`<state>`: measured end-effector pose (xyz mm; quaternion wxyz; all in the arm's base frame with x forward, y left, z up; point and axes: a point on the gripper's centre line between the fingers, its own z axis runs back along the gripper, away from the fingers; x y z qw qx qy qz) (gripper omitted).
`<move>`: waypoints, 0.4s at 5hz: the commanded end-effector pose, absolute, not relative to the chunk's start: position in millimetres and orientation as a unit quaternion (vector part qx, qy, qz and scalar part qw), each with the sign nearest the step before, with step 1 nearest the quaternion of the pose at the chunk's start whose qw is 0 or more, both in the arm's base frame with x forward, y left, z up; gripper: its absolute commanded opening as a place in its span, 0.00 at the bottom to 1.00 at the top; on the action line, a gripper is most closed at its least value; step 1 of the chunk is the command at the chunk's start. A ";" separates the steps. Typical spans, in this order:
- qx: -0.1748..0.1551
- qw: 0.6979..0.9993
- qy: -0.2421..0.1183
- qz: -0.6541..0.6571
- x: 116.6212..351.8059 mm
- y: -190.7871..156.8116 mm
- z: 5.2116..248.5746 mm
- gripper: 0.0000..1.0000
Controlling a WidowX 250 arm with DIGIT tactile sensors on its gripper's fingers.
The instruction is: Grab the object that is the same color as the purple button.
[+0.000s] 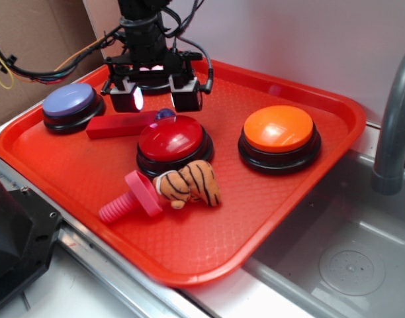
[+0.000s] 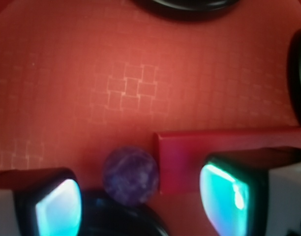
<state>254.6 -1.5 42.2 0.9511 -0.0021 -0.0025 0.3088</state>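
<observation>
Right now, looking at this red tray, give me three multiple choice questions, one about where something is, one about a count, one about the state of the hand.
1. Where does the purple ball lie?
A. Against the end of the red block
B. On top of the orange button
C. Beside the tiger toy

2. How many big buttons stand on the tray?
A. Two
B. Three
C. Four

3. How is the hand?
A. Shut on the ball
B. Shut on the block
C. Open over the ball

Answers: 1 A, the wrist view shows ball and block side by side. 2 C, purple, red, orange and one behind the hand. 3 C, its fingers stand apart with the ball between and below.
</observation>
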 end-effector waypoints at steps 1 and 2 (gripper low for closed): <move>-0.012 0.954 -0.001 0.299 261.9 -6.2 36.7 1.00; 0.009 0.946 0.015 0.323 260.9 -4.8 33.3 0.43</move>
